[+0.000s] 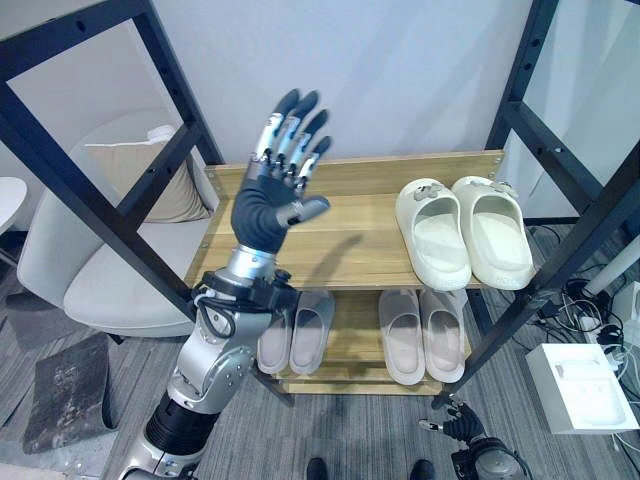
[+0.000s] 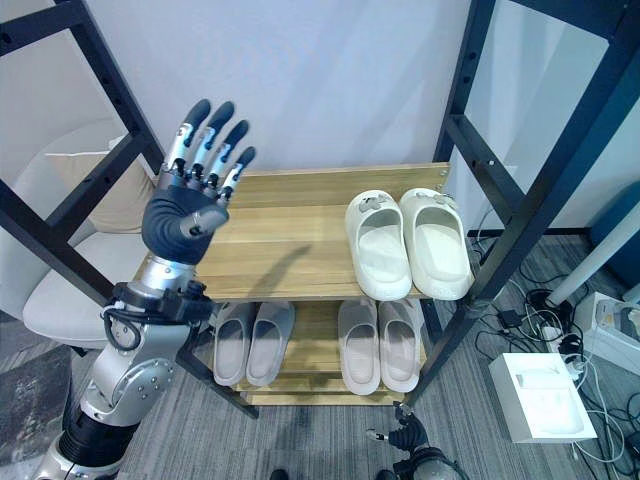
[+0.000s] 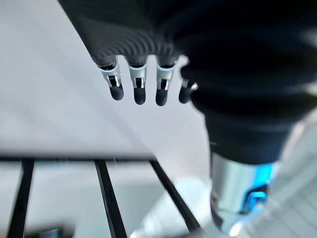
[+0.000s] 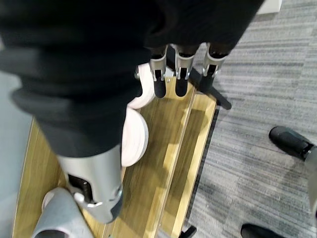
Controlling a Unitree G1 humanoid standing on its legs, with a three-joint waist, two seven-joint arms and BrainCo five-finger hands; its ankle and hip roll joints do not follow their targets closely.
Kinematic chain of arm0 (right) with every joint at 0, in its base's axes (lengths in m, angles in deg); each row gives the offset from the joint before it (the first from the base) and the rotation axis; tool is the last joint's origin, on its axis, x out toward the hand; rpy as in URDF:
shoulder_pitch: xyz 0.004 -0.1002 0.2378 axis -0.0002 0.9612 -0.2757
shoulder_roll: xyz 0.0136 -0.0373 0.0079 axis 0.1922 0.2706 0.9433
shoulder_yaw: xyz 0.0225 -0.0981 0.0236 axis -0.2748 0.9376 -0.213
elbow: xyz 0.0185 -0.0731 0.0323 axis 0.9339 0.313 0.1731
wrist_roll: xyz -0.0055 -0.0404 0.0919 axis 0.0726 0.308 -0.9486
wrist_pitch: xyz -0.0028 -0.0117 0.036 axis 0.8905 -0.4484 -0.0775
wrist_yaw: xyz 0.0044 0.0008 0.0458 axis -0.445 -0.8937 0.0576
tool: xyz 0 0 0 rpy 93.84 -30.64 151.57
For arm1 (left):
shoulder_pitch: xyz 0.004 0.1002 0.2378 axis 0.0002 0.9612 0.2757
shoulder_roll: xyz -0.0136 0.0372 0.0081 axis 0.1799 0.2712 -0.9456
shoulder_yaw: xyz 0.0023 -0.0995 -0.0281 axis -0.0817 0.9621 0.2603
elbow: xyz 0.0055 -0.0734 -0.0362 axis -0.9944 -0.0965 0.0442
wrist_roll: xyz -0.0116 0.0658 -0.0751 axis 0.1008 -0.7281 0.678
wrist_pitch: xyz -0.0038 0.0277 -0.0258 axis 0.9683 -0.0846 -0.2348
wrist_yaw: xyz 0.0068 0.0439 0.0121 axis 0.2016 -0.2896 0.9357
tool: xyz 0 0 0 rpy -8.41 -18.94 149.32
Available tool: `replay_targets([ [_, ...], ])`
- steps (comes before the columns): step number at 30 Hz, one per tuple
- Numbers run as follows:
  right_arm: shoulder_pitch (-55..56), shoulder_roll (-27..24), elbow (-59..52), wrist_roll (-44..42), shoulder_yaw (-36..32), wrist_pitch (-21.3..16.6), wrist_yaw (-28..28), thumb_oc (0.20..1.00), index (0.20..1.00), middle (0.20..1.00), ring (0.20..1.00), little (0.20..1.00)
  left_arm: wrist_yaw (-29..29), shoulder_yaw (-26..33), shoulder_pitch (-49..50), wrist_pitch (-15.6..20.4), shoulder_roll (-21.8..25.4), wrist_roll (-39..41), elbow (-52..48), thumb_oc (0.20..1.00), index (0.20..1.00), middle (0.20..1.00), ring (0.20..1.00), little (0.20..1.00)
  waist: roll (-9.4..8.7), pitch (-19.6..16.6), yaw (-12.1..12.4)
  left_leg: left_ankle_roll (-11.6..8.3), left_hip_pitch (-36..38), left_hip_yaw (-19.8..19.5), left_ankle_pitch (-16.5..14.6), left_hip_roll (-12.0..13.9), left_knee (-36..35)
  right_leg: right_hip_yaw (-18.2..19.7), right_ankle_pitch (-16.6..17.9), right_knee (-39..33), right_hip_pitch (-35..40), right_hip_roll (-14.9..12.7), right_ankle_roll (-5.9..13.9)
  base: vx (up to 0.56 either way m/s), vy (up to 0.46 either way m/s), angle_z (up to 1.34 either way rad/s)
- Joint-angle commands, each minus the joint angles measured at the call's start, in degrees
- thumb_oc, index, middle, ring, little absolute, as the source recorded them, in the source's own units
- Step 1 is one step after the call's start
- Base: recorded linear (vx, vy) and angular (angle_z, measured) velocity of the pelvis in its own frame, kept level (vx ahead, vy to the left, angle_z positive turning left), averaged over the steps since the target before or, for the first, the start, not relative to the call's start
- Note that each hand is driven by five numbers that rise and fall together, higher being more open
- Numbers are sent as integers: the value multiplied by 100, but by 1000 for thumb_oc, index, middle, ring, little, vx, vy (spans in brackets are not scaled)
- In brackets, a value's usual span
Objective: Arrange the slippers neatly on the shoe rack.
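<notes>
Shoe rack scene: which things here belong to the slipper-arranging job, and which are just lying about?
Job:
- wooden shoe rack
- cream slippers on the top shelf
- two grey slipper pairs on the lower shelf
- left hand, raised and open
- right hand, low by the floor

Lying about:
- white armchair with cushion
- white box

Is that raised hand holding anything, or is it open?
Open and empty. The left hand is lifted above the rack's top shelf, fingers straight and spread, with nothing between them and the thumb.
</notes>
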Motion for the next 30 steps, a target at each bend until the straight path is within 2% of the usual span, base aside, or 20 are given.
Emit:
replay_targets([
  [1,-556,238,123,34,107,-361,0,1000,1000,1000,1000,1000,-671,-379,-49,-47,357,146,-370,1000,1000,1000,1000,1000,-305,80,153,-26,346,-73,-389,-346,-37,-6,-387,3,227,71,231,-5,12,17],
  [3,-629,274,144,175,233,-384,-1,1000,1000,1000,1000,1000,-956,-967,136,-350,388,55,-9,1000,1000,1000,1000,1000,-296,133,170,-16,368,-86,-405,-334,-27,3,-406,3,252,91,223,-4,7,8],
  [4,-619,296,96,220,275,-422,-40,1000,1000,1000,1000,1000,-1074,-995,-4,-323,766,-795,93,1000,1000,1000,1000,1000,-305,132,166,-10,344,-99,-387,-339,-29,-3,-399,3,231,89,225,0,0,0],
  [5,-630,226,21,266,323,-421,-66,1000,1000,1000,1000,1000,-1291,-1239,-35,-402,936,-943,141,1000,1000,1000,1000,1000,-296,135,135,-11,343,-94,-387,-339,-30,9,-397,3,230,91,233,-29,44,-1],
  [6,-564,186,-133,331,380,-450,-128,1000,1000,1000,1000,1000,-1314,-1352,224,-462,992,-1142,671,1000,1000,1000,1000,1000,-291,154,122,-4,346,-87,-385,-342,-28,21,-396,3,229,101,234,-14,35,-1],
  [10,-541,136,-426,403,500,-429,-206,1000,1000,1000,1000,1000,-1359,-1565,1106,-589,865,-2037,2099,1000,1000,1000,1000,1000,-305,205,83,4,375,-36,-412,-314,-11,93,-403,3,228,127,224,-5,8,0],
  [11,-504,96,-523,384,482,-423,-222,1000,1000,1000,1000,1000,-1279,-1496,1274,-587,859,-2463,2430,1000,1000,1000,1000,1000,-320,202,70,15,350,-26,-383,-325,-19,100,-382,3,201,120,225,0,0,0],
  [13,-383,-1,-813,356,525,-389,-278,1000,1000,1000,1000,1000,-1147,-1425,1723,-623,532,-2669,3303,1000,1000,1000,1000,1000,-331,218,47,15,389,9,-418,-315,-7,142,-394,3,221,134,226,-6,12,-5],
  [14,-218,56,-543,335,447,-287,-267,1000,1000,1000,1000,1000,-895,-1178,1973,-657,221,-2602,3934,1000,1000,1000,1000,1000,-356,223,46,17,393,13,-414,-319,-9,135,-392,3,226,132,226,-8,2,-6],
  [15,-221,50,-539,335,452,-291,-265,1000,1000,1000,1000,1000,-891,-1181,1966,-637,203,-2610,3961,1000,1000,1000,1000,1000,-356,213,34,24,375,8,-387,-328,-18,129,-377,3,208,122,225,-19,-5,-7],
  [16,103,-237,-883,54,339,-401,-464,1000,1000,1000,1000,1000,-653,-963,2216,-614,-119,-2418,4552,1000,1000,1000,1000,1000,-378,213,25,28,373,3,-375,-329,-15,134,-368,3,209,119,224,0,0,0],
  [17,245,-256,-833,-392,197,-462,-515,1000,1000,1000,1000,1000,-611,-922,2303,-588,-337,-2125,4867,1000,1000,1000,1000,1000,-397,214,4,24,364,2,-367,-323,-17,122,-361,3,198,118,229,-17,-23,6],
  [19,365,-356,-1026,-514,43,-436,-459,1000,1000,1000,1000,1000,-284,-494,2430,-621,-616,-1561,5384,1000,1000,1000,1000,1000,-443,219,12,23,330,-34,-333,-326,-21,109,-343,3,173,124,230,-20,-25,10],
  [25,352,-336,-995,-482,-31,-499,-323,1000,1000,1000,1000,1000,272,101,2338,-476,-926,-1274,6096,1000,1000,1000,1000,1000,-496,204,68,17,307,-96,-315,-326,-22,21,-338,3,188,111,229,0,0,0],
  [30,168,-350,-1105,-280,-8,-501,-169,1000,1000,1000,1000,1000,571,473,2276,-352,-922,-1335,5913,1000,1000,1000,1000,1000,-513,187,89,14,326,-79,-325,-333,-21,25,-349,3,200,98,226,0,0,0],
])
